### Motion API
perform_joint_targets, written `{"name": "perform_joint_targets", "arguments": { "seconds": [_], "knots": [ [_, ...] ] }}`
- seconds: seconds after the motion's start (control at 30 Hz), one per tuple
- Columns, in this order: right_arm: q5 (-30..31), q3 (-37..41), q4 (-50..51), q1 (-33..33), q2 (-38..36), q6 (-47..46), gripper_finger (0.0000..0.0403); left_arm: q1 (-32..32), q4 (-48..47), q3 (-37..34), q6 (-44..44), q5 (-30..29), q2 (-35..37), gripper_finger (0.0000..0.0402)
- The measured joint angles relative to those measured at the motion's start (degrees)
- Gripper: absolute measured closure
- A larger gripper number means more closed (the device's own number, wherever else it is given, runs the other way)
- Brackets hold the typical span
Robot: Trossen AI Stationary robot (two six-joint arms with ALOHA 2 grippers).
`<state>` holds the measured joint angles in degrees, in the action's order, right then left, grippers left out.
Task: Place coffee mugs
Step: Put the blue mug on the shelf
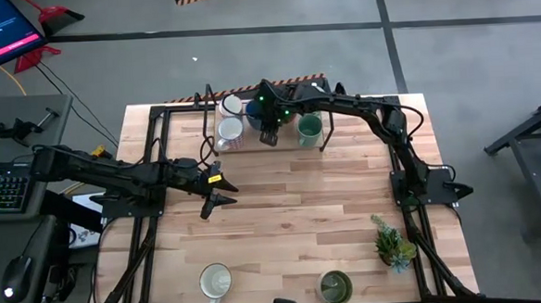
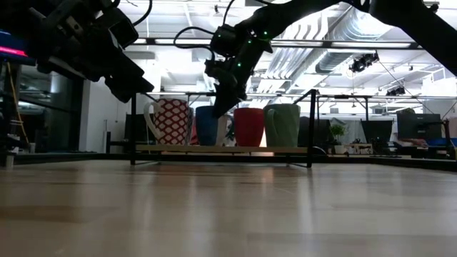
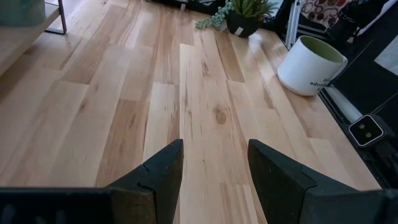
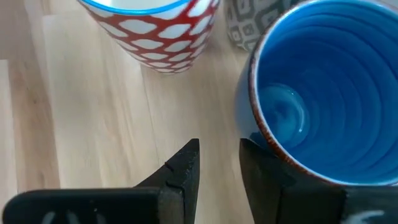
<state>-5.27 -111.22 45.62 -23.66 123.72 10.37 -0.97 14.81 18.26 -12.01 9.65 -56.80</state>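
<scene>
1. Overhead, you see the mugs in two groups. A row sits on the raised shelf point(image 1: 252, 145) at the far edge of the table point(image 1: 292, 206): a patterned white mug point(image 1: 229, 132), another white mug point(image 1: 232, 105) behind it, the blue mug point(image 1: 253, 112) largely under the arm, and the teal green mug point(image 1: 309, 126). Two more wait at the near edge, a cream mug point(image 1: 214, 282) and an olive green mug point(image 1: 335, 285), with the potted plant point(image 1: 392, 242) beside them. The right tool point(image 1: 269, 136) hangs over the shelf row; the left tool point(image 1: 215, 193) hovers over bare table, well apart from every mug.

2. From table height, the shelf row reads as the patterned mug point(image 2: 170, 121), the blue mug point(image 2: 207, 126), a red mug point(image 2: 248, 127) and the green one point(image 2: 283, 125), all upright and close together. The right tool point(image 2: 220, 107) comes down at the blue mug.

3. On the left wrist, your left tool point(image 3: 214, 177) stands part open and empty over the boards, the olive-lined mug point(image 3: 309, 65) well ahead.

4. On the right wrist, the right tool point(image 4: 219, 165) is parted narrowly, one finger just at the blue mug's point(image 4: 323, 93) rim; I judge nothing is clamped, though contact cannot be ruled out.

5. Expect glazed ceramic: stiff, fairly heavy, slippery and chippable. Pinch the wall across the rim, one finger inside, or take the handle, and keep clear of the neighbouring mugs.
</scene>
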Motion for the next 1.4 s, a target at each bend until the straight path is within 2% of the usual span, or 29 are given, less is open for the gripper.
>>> {"name": "perform_joint_targets", "arguments": {
  "seconds": [0.23, 0.47, 0.83, 1.4],
  "knots": [
    [-3.0, 0.0, 0.0, 1.6, 0.0, 0.1, 0.0307, 0.0, 0.0, 0.0, 0.0, 0.0, 0.0, 0.0232],
    [-3.1, 0.0, -1.0, 2.6, 0.0, 0.6, 0.0313, 0.0, 0.0, 0.0, 0.0, 0.0, 0.0, 0.0232],
    [-1.9, 0.0, -2.9, 1.8, 0.1, 0.7, 0.0399, 0.0, 0.0, 0.0, 0.1, 0.0, 0.0, 0.0232],
    [-2.1, 0.0, -3.5, -0.4, 0.1, 0.9, 0.0402, 0.0, 0.0, 0.0, 0.1, 0.0, 0.0, 0.0232]
  ]
}}
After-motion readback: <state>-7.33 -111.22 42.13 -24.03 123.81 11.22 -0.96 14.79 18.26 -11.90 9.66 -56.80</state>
